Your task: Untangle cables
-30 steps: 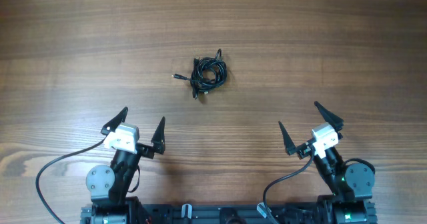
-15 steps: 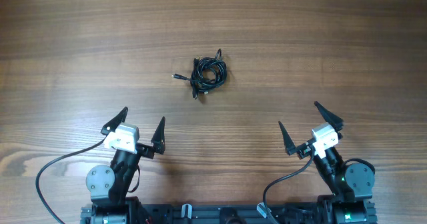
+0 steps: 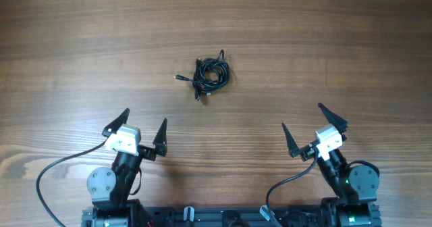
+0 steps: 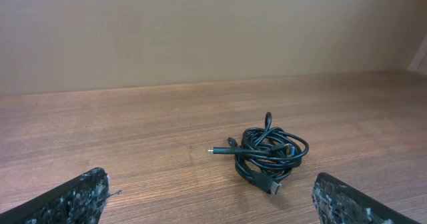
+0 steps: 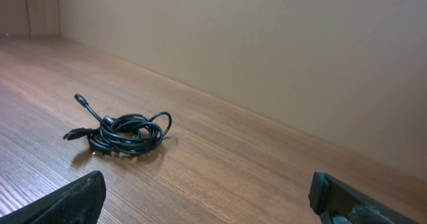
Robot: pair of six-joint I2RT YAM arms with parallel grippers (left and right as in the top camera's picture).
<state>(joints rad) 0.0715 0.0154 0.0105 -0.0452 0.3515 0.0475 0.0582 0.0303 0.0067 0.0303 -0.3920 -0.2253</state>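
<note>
Currently, I read the cables (image 3: 211, 73) as one small black bundle lying on the wooden table (image 3: 351, 38), near the middle of the scene and slightly toward the far side. The bundle is a tight coil of several loops. One plug end sticks out to the left of the coil, another end lies at its near-left edge, and one short loop rises at the far side. Nothing touches the bundle.

The left gripper (image 3: 145, 117) sits at the near left, well apart from the bundle, jaws spread wide and holding nothing. In the left wrist view its fingers (image 4: 63, 201) occupy the two lower corners, and the coil lies between them, farther out on the table.

The right gripper (image 3: 302, 116) sits at the near right, also well apart from the bundle, jaws spread wide and empty. In the right wrist view the coil lies left of centre, with a plain beige wall (image 5: 267, 51) behind the table's far edge.
</note>
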